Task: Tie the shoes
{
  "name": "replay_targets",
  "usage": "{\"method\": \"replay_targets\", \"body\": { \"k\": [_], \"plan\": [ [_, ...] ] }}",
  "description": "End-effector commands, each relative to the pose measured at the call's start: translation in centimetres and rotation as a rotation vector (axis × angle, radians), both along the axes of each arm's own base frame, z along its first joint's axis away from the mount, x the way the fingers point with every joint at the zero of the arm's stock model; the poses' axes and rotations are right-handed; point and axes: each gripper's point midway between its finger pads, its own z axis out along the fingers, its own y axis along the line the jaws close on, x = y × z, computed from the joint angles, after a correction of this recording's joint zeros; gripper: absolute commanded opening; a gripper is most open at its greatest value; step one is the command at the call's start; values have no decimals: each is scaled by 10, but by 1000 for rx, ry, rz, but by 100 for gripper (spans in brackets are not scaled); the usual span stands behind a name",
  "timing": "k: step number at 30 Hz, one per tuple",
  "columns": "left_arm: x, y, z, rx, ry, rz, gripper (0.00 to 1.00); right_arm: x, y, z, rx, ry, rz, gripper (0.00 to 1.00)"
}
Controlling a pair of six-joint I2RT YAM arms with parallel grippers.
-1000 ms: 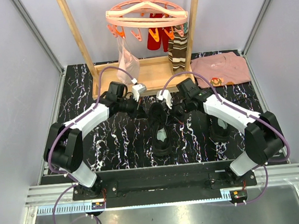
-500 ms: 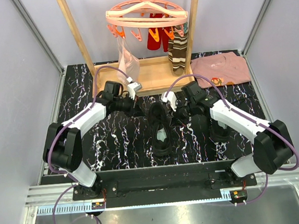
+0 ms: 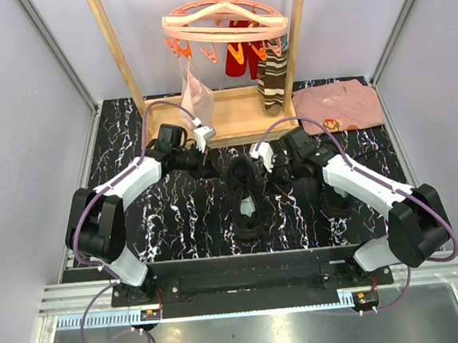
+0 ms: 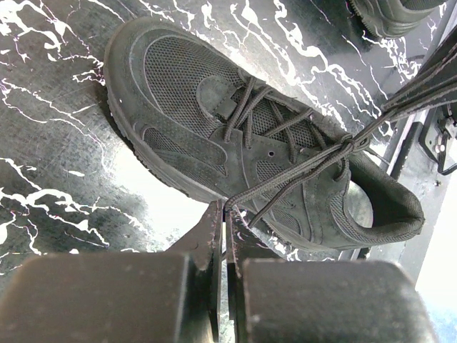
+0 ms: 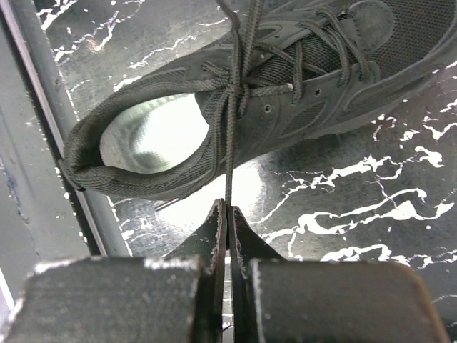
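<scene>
One black shoe [image 3: 245, 196] lies in the middle of the marbled table, toe toward the back. It also shows in the left wrist view [image 4: 235, 128] and the right wrist view [image 5: 300, 86], where its pale insole shows. The second black shoe [image 3: 340, 200] sits to the right, partly under the right arm. My left gripper [image 3: 209, 167] is shut on a thin black lace [image 4: 300, 170], stretched taut from the crossing on the shoe to the closed tips [image 4: 226, 207]. My right gripper [image 3: 276, 172] is shut on the other lace [image 5: 230, 153], taut to its tips [image 5: 228, 204].
A wooden rack [image 3: 208, 117] stands at the back with a pink peg hanger [image 3: 224, 23], a striped brown sock [image 3: 272, 79] and a clear bag [image 3: 194, 90]. A pink folded shirt [image 3: 340, 106] lies at the back right. Grey walls enclose the table.
Both grippers have moved away from the shoe, the left to the back left and the right to the right, drawing the two laces taut.
</scene>
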Motion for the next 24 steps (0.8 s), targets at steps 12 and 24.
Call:
{"method": "replay_targets", "body": {
  "k": [12,24],
  "plan": [
    [34,23,5,79,-129,54,0,-14,-31,-19,-122,15,-14,0],
    [37,29,-4,112,-123,67,0,-11,-38,-29,-150,21,-15,0]
  ]
}}
